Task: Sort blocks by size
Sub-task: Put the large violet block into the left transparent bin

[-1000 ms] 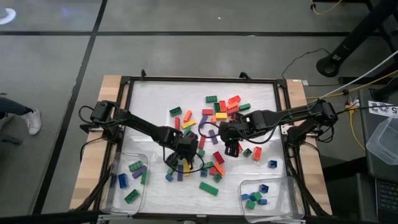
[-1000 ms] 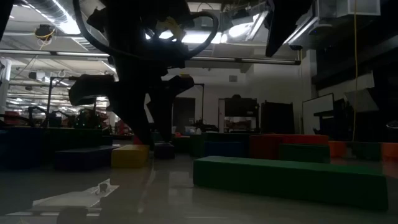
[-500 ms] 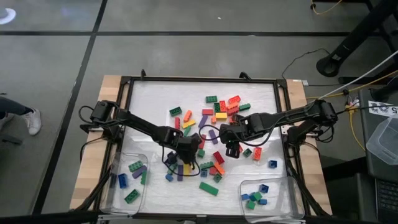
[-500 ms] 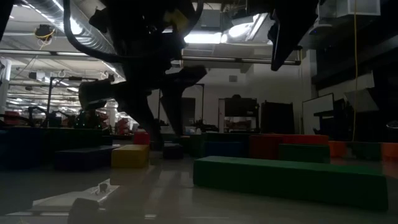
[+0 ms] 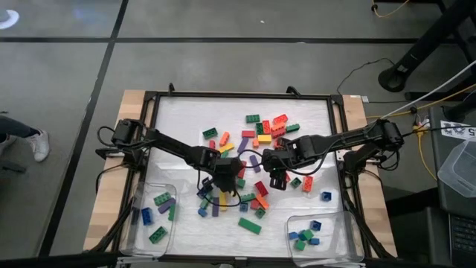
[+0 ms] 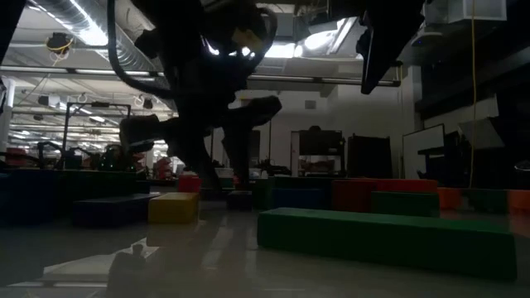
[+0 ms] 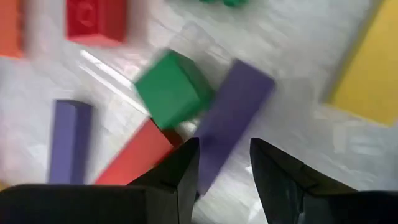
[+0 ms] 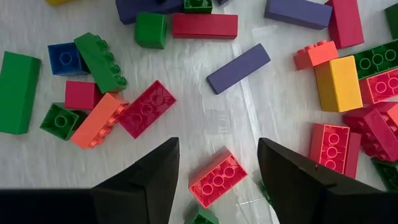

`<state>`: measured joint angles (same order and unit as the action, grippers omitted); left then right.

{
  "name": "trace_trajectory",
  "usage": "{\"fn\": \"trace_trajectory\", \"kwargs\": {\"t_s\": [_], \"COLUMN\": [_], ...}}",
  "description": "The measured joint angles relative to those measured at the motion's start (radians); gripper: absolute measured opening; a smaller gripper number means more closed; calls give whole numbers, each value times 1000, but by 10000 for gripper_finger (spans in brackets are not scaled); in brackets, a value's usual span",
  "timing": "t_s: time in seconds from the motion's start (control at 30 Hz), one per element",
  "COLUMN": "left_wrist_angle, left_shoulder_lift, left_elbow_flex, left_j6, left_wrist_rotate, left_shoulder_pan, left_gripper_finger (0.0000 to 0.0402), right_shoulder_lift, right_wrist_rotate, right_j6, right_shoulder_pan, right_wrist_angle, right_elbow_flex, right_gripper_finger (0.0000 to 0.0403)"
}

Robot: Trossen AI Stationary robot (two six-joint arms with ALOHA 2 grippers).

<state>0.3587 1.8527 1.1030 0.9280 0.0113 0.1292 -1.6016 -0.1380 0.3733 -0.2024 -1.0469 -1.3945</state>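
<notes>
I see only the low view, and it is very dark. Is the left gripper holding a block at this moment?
Observer: It seems not. In its wrist view the left gripper is open, with one end of a long purple block lying between its fingers.
Operator: And the right gripper?
Observer: The right gripper is open and empty, above a red block.
Operator: Is anything sorted already?
Observer: Yes. From above, the left tray holds a few blocks, and the right tray holds some small ones.
</notes>
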Motion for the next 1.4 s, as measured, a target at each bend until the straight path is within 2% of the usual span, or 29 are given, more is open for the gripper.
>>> {"fn": "trace_trajectory", "kwargs": {"t_s": [0.17, 0.5, 0.67, 0.93, 1.4], "left_wrist_angle": [12, 91, 119, 108, 105], "left_shoulder_lift": [17, 1, 0, 0, 0], "left_elbow_flex": [3, 12, 40, 58, 58], "left_j6": [-29, -269, -302, -227, 121], "left_wrist_rotate": [-4, -1, -5, 20, 23], "left_shoulder_pan": [3, 58, 93, 98, 77], "left_gripper_finger": [131, 131, 131, 131, 131], "right_shoulder_lift": [0, 0, 0, 0, 0], "right_wrist_rotate": [0, 0, 0, 0, 0], "right_j6": [0, -4, -4, -4, -4], "right_shoulder_pan": [0, 0, 0, 0, 0], "right_wrist_angle": [0, -1, -1, -1, 0], "right_elbow_flex": [0, 0, 0, 0, 0], "right_gripper_finger": [216, 216, 216, 216, 216]}}
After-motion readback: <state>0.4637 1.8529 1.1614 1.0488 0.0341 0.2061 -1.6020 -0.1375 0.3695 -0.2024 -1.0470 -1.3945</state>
